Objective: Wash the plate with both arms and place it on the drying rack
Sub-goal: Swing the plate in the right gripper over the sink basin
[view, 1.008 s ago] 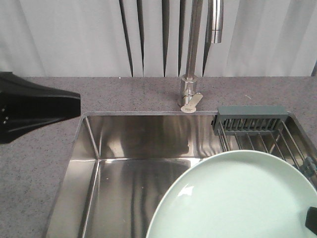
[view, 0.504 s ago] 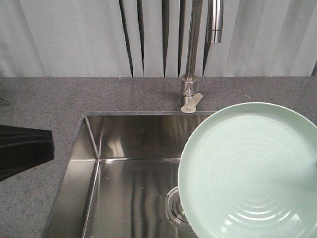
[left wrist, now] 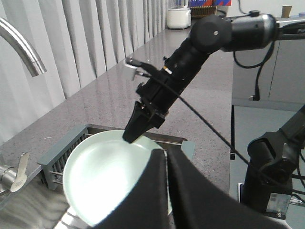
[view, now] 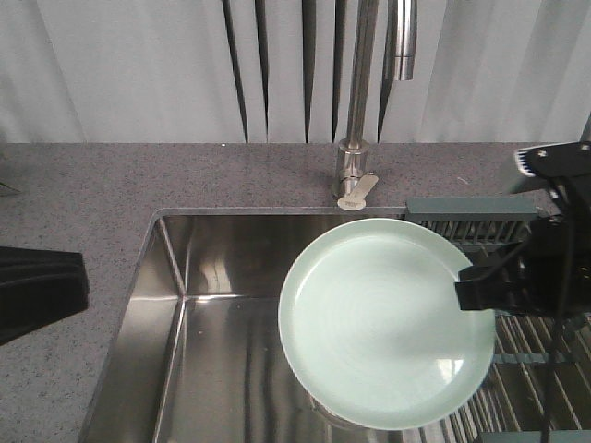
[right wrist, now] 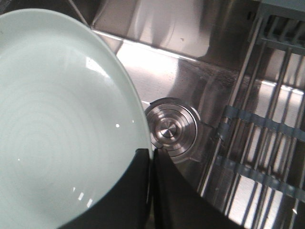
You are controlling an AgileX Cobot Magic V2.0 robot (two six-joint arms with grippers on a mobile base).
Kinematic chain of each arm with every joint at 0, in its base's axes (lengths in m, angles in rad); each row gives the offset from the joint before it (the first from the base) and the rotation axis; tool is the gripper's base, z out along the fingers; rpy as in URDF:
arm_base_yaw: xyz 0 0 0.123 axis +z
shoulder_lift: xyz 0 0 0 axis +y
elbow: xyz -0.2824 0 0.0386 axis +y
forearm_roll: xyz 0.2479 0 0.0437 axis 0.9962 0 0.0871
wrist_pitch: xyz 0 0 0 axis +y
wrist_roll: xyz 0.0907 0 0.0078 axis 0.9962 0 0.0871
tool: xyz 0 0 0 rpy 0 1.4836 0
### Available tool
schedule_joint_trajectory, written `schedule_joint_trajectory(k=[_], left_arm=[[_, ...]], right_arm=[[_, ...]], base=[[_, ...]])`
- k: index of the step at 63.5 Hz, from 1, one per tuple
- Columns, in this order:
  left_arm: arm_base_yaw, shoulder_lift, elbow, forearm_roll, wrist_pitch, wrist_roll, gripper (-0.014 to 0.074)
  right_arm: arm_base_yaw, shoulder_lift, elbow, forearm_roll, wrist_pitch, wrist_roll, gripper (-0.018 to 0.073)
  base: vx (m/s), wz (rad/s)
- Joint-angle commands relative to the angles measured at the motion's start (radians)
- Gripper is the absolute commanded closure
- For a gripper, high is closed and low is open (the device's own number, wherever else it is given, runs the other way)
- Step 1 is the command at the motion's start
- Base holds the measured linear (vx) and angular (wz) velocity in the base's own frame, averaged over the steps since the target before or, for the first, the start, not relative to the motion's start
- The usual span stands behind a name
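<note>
round mint-green plate (view: 388,323) up over the steel sink (view: 231,305), shiny face up. held by 1 side only, at the right rim. hard to tell how high above the sink floor.

right pincer (view: 466,293) clamped on that rim. in the right wrist view, plate edge tucked into the thin gap between the 2 black fingers (right wrist: 138,191). black right arm (view: 554,268) behind it, coming in over the drying rack (view: 471,209).

from the front, right side of the sink and the left edge of the rack hidden under the plate. cannot tell if plate and rack touch.

rack laid across the right end of the sink. thin metal wires side by side, with a grey-teal end piece at the back, just right of the tall steel tap (view: 355,101).

round steel drain (right wrist: 170,130) in the sink floor, peeking out beside the plate's edge, between the plate and the rack wires.

left arm (view: 37,293) far off at the left, over the grey speckled surface (view: 138,175), well apart from the plate. left pincer (left wrist: 164,155) closed up, only a thin line between its 2 fingers, holding nothing.

pale curtain (view: 120,65) hanging behind the surface.
</note>
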Motion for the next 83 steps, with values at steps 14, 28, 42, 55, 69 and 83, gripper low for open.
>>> schedule_joint_trajectory(k=[14,28,42,55,69,83], left_arm=[[0.001,0.002,-0.025,0.004,0.038,0.001,0.0603],[0.001,0.002,-0.025,0.004,0.037,0.001,0.0603],[0.001,0.002,-0.025,0.004,0.037,0.001,0.0603],[0.001,0.002,-0.025,0.004,0.035,0.001,0.0603],[0.001,0.002,-0.025,0.004,0.036,0.001,0.0603],[0.001,0.002,-0.025,0.004,0.036,0.001,0.0603]], right_arm=[[0.000,0.256,-0.130,0.240,-0.219,-0.184,0.0561],[-0.070,0.321,-0.234,0.223,-0.234,-0.156,0.0561],[-0.213,0.277,-0.232,0.108,-0.023,-0.153,0.0561],[-0.154,0.182,-0.153,0.219,0.066,-0.169,0.0561],[0.071,0.199,-0.096,0.269,-0.126,-0.140,0.0561],[0.097,0.357,-0.235,0.232,-0.242,-0.094,0.0561]], base=[[0.00,0.00],[0.00,0.00],[0.00,0.00],[0.00,0.00],[0.00,0.00],[0.00,0.00]])
